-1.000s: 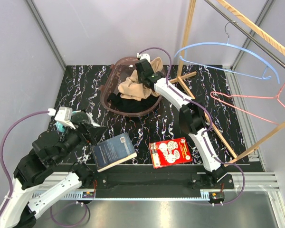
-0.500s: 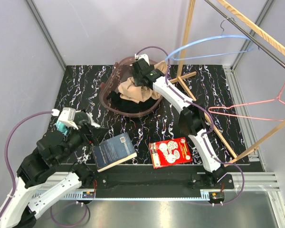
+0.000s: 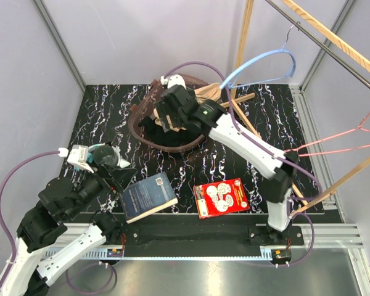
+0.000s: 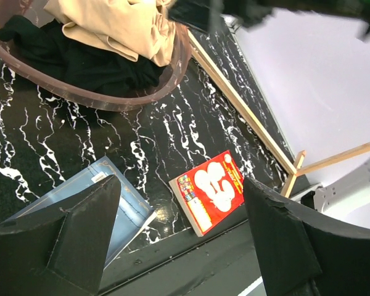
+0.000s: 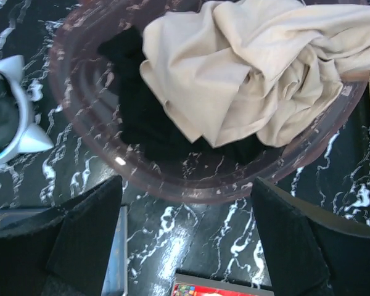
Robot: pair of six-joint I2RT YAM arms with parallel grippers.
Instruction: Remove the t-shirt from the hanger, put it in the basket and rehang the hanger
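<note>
The beige t-shirt [image 5: 253, 68] lies heaped in the brown basket [image 5: 80, 37], just beyond the right gripper [image 5: 186, 185] — fingers spread, empty — the basket on a black marbled table [image 3: 105, 117], grey walls [image 3: 142, 37] behind.

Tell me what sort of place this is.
Probably a robotics lab test cell: bare walls framed by aluminium posts, a wooden clothes rack with a blue hanger, and a basket of clothes on the table.

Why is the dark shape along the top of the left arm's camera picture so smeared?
Left wrist view: that is the right arm, blurred, perhaps from motion or being too near; the red book is crisp. Right wrist view: sharp, a glint on the basket rim. Top view: evenly lit, sharp except for the moving right arm.
</note>
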